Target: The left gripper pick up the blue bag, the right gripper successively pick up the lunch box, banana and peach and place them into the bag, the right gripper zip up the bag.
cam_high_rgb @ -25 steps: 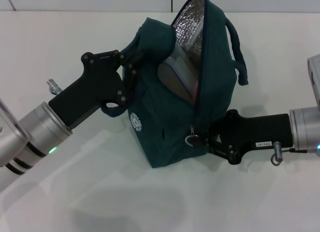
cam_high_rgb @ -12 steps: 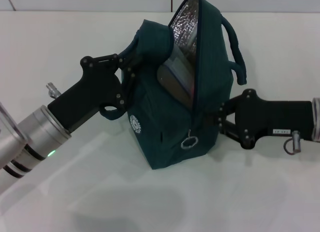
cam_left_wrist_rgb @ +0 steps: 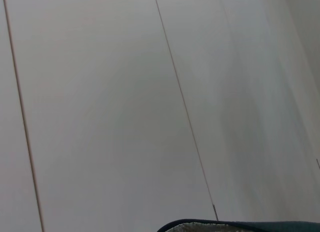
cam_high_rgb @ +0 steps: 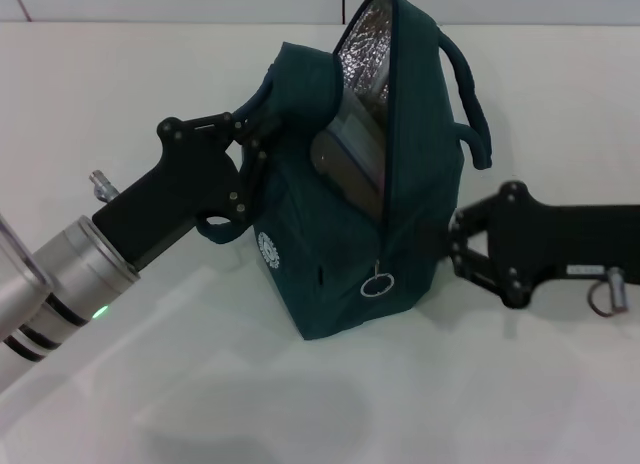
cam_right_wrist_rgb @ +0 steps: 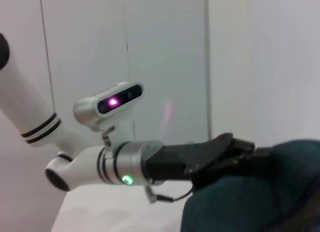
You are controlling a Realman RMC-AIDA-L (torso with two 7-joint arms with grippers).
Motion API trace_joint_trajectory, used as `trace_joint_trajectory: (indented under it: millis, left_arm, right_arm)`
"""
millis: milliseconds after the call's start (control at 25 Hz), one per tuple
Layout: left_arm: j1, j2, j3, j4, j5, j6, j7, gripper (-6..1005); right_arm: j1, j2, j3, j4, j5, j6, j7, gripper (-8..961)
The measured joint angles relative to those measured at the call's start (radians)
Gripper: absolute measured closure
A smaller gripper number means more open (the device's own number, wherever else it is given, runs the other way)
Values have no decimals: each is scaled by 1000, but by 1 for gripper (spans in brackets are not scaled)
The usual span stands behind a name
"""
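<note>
White tabletop: left gripper fingers clamp blue bag; right gripper unclear.

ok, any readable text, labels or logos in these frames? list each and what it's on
Round white logo on the blue bag: print too small to read.
Small label on the right gripper's black wrist: blurred, unreadable.
Lunch box inside the bag: no legible text.
Nothing else carries text.

Head camera overhead; wrist cameras low, sharing the blue bag

black grippers, silver arms, green light
</note>
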Motion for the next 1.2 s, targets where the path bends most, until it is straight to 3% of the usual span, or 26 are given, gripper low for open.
trace_joint_trajectory:
  millis: [120,240,400,680,1200]
  left_arm:
    - [0,0,0,0,0,0,0,951]
    - [-2,0,0,0,-1,0,0,950]
    - [-9,0,0,3,2,0,-1,949]
    - [-11,1,0,9,-1,0,-2,947]
    - [-15,0,0,7,-4,0,-2,943]
  right_arm:
    - [11,-16,1,-5,-82,-14,74,917]
    - [23,3,2,-2,-165,35,124,895]
    - [36,31,-32,-1,-201,135,133,763]
    - [102,33,-92,47,-181,192,136,493]
    - [165,34,-166,91,-169,205,178,526]
